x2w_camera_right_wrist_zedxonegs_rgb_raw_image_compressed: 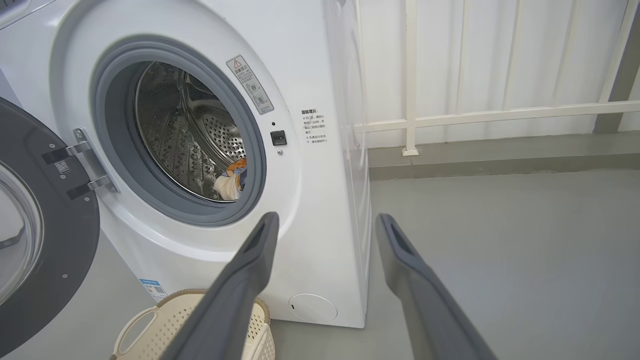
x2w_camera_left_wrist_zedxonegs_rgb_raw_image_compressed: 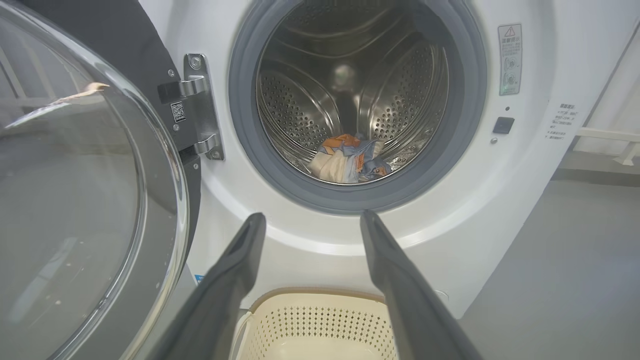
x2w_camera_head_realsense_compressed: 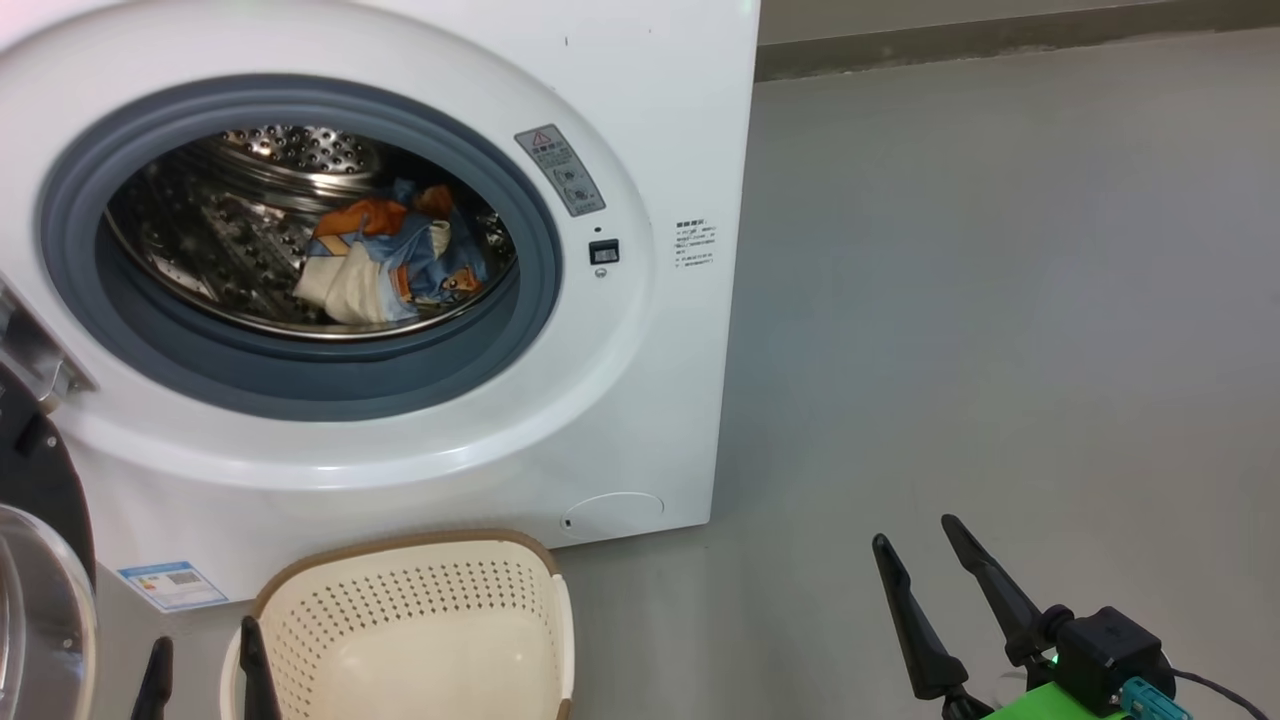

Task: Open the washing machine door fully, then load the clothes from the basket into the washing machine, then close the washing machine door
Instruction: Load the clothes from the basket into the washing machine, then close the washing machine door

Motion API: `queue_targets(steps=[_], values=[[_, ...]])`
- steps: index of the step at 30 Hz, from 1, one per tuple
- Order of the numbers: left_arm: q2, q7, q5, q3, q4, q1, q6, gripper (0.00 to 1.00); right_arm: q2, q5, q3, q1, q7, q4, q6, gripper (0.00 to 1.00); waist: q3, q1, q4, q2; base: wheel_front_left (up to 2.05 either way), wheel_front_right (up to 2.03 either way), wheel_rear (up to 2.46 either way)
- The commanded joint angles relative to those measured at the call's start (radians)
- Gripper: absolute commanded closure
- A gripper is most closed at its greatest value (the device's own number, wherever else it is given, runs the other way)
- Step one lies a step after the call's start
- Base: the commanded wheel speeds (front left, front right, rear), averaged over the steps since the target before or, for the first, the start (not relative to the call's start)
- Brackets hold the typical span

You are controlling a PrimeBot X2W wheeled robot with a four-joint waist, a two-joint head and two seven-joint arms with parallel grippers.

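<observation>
Spread wide, holding nothing: left gripper [x2w_camera_left_wrist_zedxonegs_rgb_raw_image_compressed: 312,216], right gripper [x2w_camera_right_wrist_zedxonegs_rgb_raw_image_compressed: 326,218]. What I see of the basket [x2w_camera_head_realsense_compressed: 420,600] is bare; clothes [x2w_camera_head_realsense_compressed: 385,260] lie in the drum [x2w_camera_head_realsense_compressed: 250,200]. Loading seems done; next I swing the washing machine door [x2w_camera_left_wrist_zedxonegs_rgb_raw_image_compressed: 75,200] shut.

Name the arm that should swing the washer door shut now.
Left. The clothes lie in the drum; the open washing machine door hangs beside the left gripper, while the right gripper sits over floor on the far side.

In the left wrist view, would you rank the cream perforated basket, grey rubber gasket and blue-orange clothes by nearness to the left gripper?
1. Basket, directly below the left gripper.
2. Gasket, ahead, ringing the opening.
3. Clothes, deep inside the steel drum.
</observation>
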Motion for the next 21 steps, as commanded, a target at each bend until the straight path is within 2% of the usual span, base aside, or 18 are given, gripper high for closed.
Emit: queue_targets(steps=[1,21], values=[[0.009,-0.006,0.012,0.036,-0.032,-0.012,0.009,0.0,-0.006,-0.005,0.018,-0.005,-0.005,-0.028,0.001,0.0,-0.002,0.0,-0.003,0.0,0.0,0.0,0.0],[0.014,-0.006,0.008,0.024,-0.034,0.0,0.006,0.0,-0.005,-0.011,0.014,0.001,-0.005,-0.025,0.001,0.0,-0.017,0.0,0.009,0.0,0.0,0.0,0.0]])
